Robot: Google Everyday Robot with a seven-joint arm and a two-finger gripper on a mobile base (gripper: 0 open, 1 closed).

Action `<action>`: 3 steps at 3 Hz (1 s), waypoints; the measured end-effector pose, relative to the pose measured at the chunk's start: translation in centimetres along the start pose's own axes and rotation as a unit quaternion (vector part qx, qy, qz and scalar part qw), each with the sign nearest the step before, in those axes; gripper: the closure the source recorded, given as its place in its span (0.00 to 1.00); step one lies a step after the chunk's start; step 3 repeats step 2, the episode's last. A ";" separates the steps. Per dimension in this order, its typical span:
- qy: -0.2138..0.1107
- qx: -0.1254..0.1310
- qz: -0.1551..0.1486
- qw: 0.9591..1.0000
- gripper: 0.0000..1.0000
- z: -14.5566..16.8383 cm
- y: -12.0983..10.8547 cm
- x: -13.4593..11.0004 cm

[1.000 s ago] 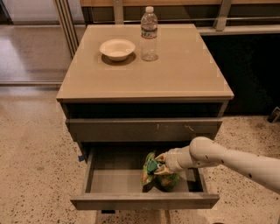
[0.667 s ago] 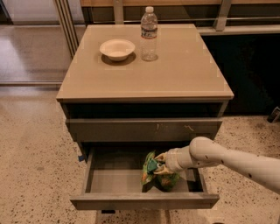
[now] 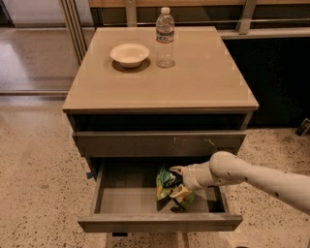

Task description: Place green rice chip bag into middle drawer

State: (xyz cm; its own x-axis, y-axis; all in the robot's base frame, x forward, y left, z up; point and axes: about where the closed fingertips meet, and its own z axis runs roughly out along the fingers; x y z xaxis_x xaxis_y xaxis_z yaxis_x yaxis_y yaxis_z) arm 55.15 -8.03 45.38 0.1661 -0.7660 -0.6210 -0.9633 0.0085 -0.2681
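The green rice chip bag [image 3: 170, 189] is stood inside the open middle drawer [image 3: 127, 200], apparently for release there. The gripper [image 3: 178, 174] is pressed against its top; it is not clamped.

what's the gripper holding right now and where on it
Nothing: the gripper meets the green rice chip bag at its upper edge, inside the open middle drawer.

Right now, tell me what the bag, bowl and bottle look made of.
The bag: likely glossy plastic film, judging by its crinkles and sheen; the gripper is at it inside the drawer. The bowl: matte cream, ceramic or plastic, unclear. The bottle: clear plastic, see-through with a white cap.
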 end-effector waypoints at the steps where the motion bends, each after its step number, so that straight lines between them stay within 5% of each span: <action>1: 0.000 0.000 0.000 1.000 0.00 0.0 0.0 0.0; 3: 0.000 0.000 0.000 1.000 0.00 0.0 0.0 0.0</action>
